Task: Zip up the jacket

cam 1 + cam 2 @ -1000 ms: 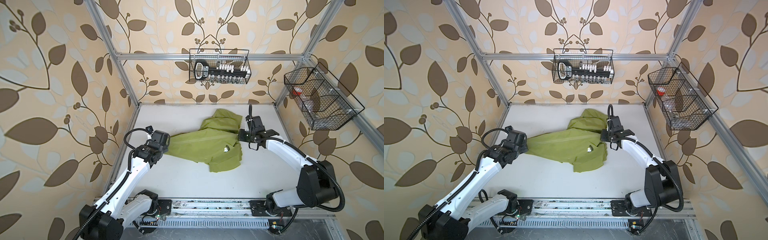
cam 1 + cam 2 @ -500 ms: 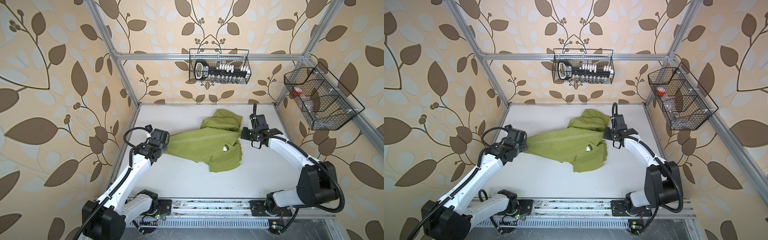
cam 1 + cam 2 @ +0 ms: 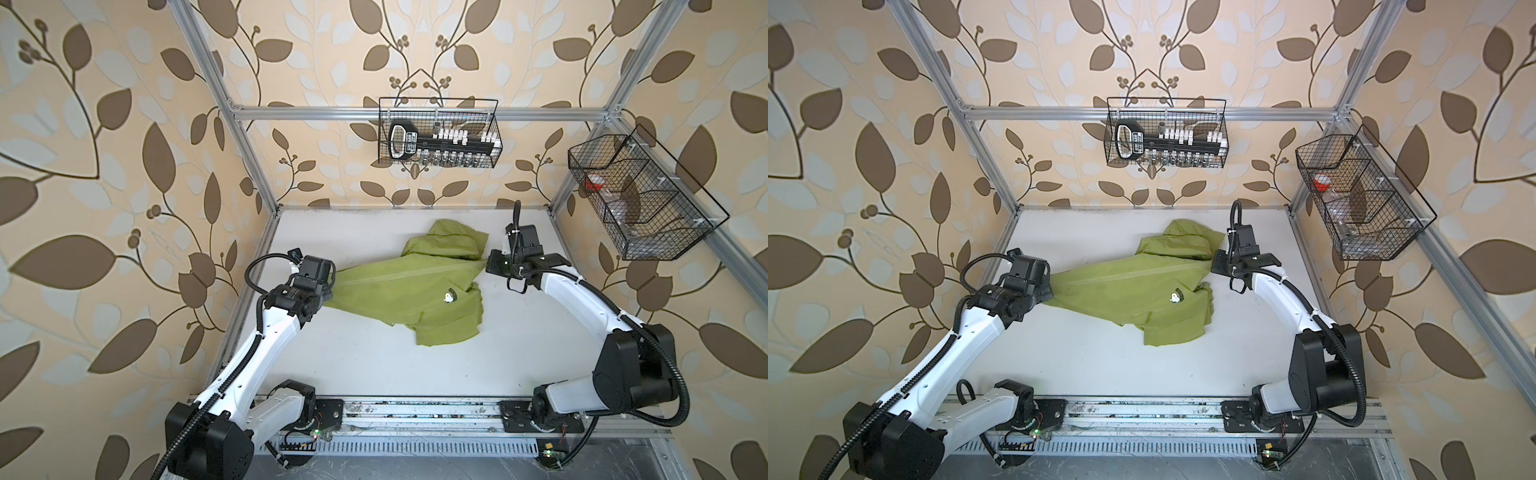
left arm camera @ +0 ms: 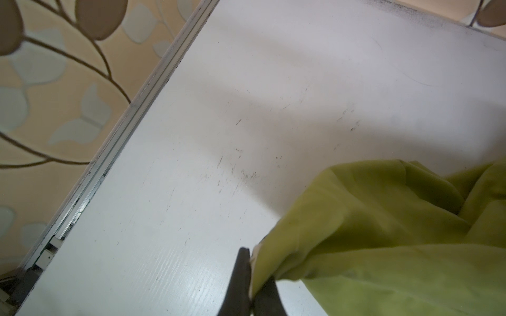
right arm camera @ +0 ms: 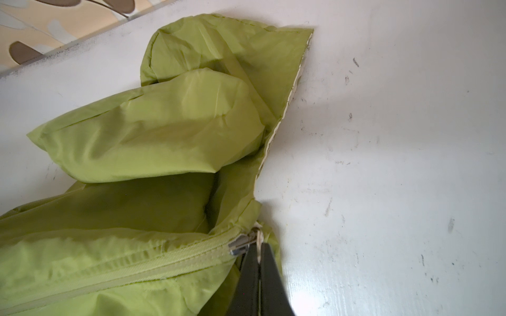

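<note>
The lime-green jacket [image 3: 415, 291] [image 3: 1133, 291] lies stretched across the white table in both top views, hood [image 5: 219, 54] at the back right, a small cartoon print [image 3: 449, 296] on the chest. Its pale zipper [image 5: 137, 270] runs closed up to the metal pull [image 5: 241, 245] at the collar. My right gripper [image 5: 258, 246] [image 3: 487, 264] [image 3: 1213, 264] is shut on the pull's tab. At the jacket's other end my left gripper [image 4: 253, 273] [image 3: 330, 284] [image 3: 1049, 286] is shut on the hem [image 4: 273, 254], holding the fabric taut.
A wire basket [image 3: 438, 133] with tools hangs on the back wall, another wire basket [image 3: 640, 195] on the right wall. Aluminium frame posts [image 3: 249, 158] border the table. The arms' base rail [image 3: 415, 409] runs along the front edge.
My right gripper has drawn the zipper pull slightly further right toward the collar. The left gripper has stayed almost in place on the hem, and the jacket lies a little tauter.
</note>
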Robot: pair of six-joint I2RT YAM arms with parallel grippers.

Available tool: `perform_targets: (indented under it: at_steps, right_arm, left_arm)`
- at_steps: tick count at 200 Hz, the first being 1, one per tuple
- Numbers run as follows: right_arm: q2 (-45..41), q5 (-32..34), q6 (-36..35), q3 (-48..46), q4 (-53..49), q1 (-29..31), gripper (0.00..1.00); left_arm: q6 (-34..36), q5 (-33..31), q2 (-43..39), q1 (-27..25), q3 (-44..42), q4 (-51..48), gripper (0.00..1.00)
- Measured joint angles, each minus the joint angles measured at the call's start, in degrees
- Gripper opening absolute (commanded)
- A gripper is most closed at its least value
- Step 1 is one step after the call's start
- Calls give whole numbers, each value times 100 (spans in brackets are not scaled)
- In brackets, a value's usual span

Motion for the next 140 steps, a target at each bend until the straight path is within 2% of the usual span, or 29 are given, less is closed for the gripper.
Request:
perform_targets:
  at_steps: [53,73,102,140]
  right_arm:
    - [59,107,4,109,-55,-50,0]
    - [173,144,11,337,-142,-74,0]
    - [363,109,160,1093,-284,-212,0]
    - [479,-61,435,2343,-330,-376,0]
  left_arm:
    - [68,267,131,55,26,203,0]
    - [120,437,420,129,236,245,0]
    - [173,769,1268,243,1086,358,0]
    - [221,1121,2275,278,2712,492,0]
